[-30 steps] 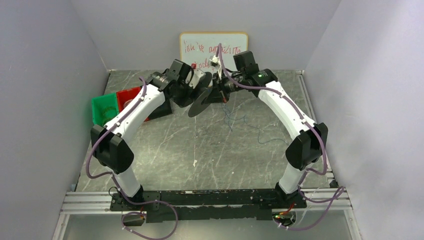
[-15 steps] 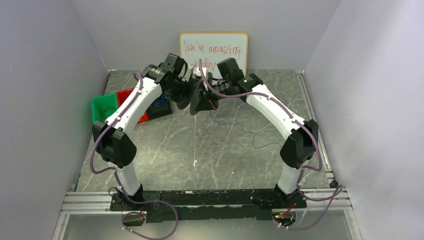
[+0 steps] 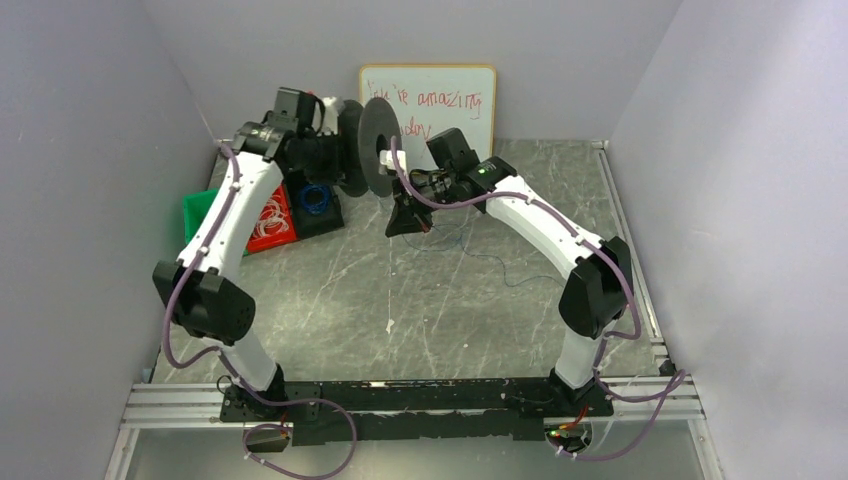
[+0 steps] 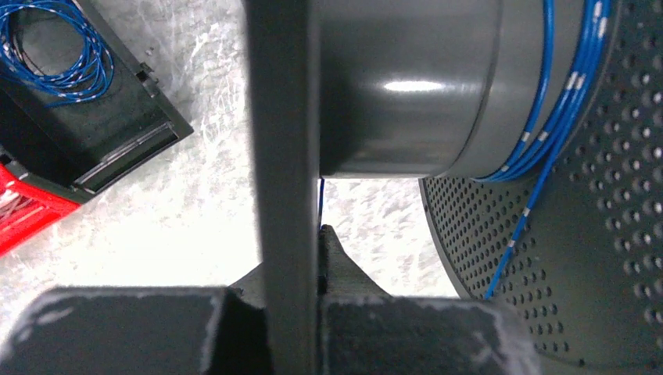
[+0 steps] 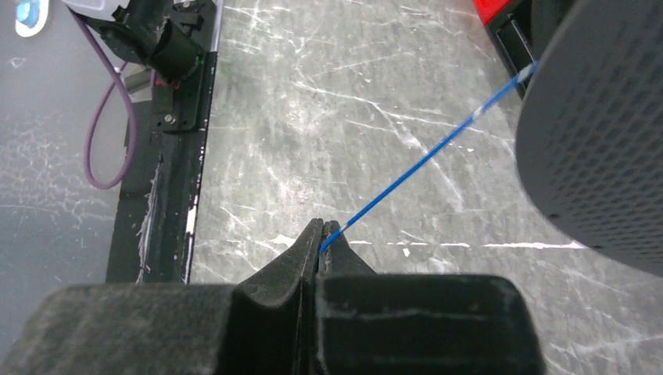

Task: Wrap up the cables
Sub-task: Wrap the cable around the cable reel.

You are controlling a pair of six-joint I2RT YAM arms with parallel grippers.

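The grey spool (image 4: 406,86) is clamped by its flange in the left gripper (image 4: 301,262); the taut blue cable (image 5: 422,160) is pinched in the right gripper (image 5: 319,234).

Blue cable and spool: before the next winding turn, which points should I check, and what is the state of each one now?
1. Hold on the spool: the left gripper is clamped on one flange of the spool: ok.
2. Hold on the wire: the right gripper pinches the blue cable at its very tips: ok.
3. Tension: the cable runs in a straight line from the right gripper up to the spool: ok.
4. Lay of the turns: a few sit together on the hub, against the perforated flange: ok.
5. Slack on the table free of knots: cannot tell, too thin in the top view.
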